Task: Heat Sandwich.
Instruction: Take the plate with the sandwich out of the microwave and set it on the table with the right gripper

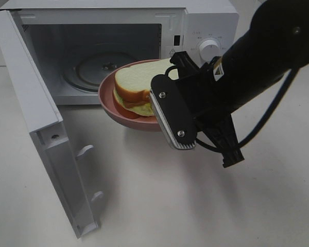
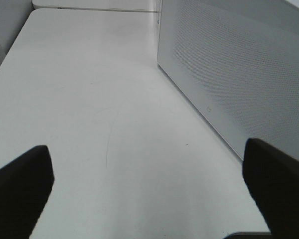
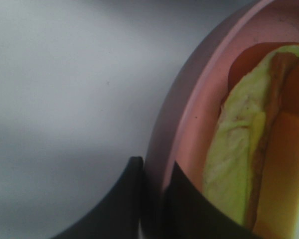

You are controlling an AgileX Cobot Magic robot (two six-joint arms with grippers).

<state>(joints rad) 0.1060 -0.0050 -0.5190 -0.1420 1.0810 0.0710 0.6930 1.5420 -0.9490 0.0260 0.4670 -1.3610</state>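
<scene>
**Plate held at the microwave's mouth**

Exterior high: the sandwich [image 1: 139,85] lies flat at frame centre on a pink plate [image 1: 109,103], before the open microwave [image 1: 206,20]; white bread, tan crust. The right gripper [image 1: 162,110] pinches the plate's near rim.

Left wrist: the left gripper [image 2: 147,191] gapes wide over the white table [image 2: 89,99], holding nothing.

Right wrist: fingers [image 3: 132,199] clamp the rim; pale yellow-green filling shows.

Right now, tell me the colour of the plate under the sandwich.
Pink; the plate shows best in the exterior high view.
</scene>
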